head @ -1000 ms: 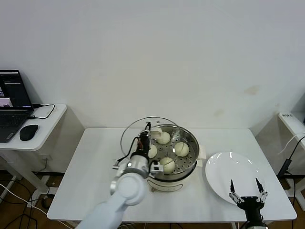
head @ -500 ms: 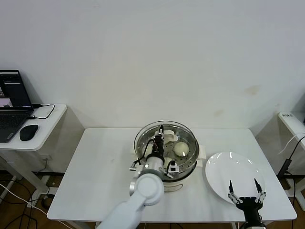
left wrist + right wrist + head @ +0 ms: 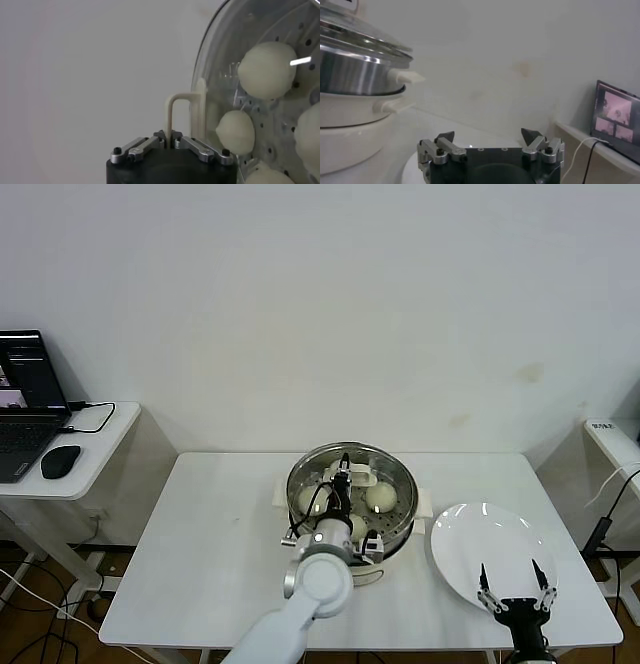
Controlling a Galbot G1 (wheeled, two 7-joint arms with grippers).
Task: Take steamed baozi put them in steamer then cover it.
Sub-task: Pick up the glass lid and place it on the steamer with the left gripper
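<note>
Glass cover (image 3: 349,481) is seen seated on the steamer (image 3: 352,509) in head view, held by the left gripper (image 3: 345,475), which is positioned right above pot centre and clamped on the cover's cream handle. Steamed baozi (image 3: 379,496) are visible through the glass, directly beneath that gripper, on the perforated tray. Steamer is placed mid-table (image 3: 200,564), w/ cream base below the steel wall. White plate (image 3: 490,554) is located just beside the steamer, on the side away from the left gripper's arm. Right gripper (image 3: 515,588) is parked over the plate's near edge, well apart from the steamer, fingers spread, nothing held. Laptop (image 3: 25,399) and mouse (image 3: 60,461) are set on a side desk, far from both grippers.

Left wrist view: left gripper (image 3: 170,135) is closed tight around the thin cream handle (image 3: 181,112), which is pinched between the fingertips. Cover rim (image 3: 202,65) is seen just beyond the fingers; baozi (image 3: 267,69) are visible under the glass, a second one (image 3: 235,132) closest to the gripper.

Right wrist view: right gripper (image 3: 489,136) is shown open, empty. Steamer (image 3: 355,70) is seen off to one side, well apart, w/ cover (image 3: 367,37) resting on the pot rim and a cream side handle (image 3: 405,76) projecting toward the gripper.
</note>
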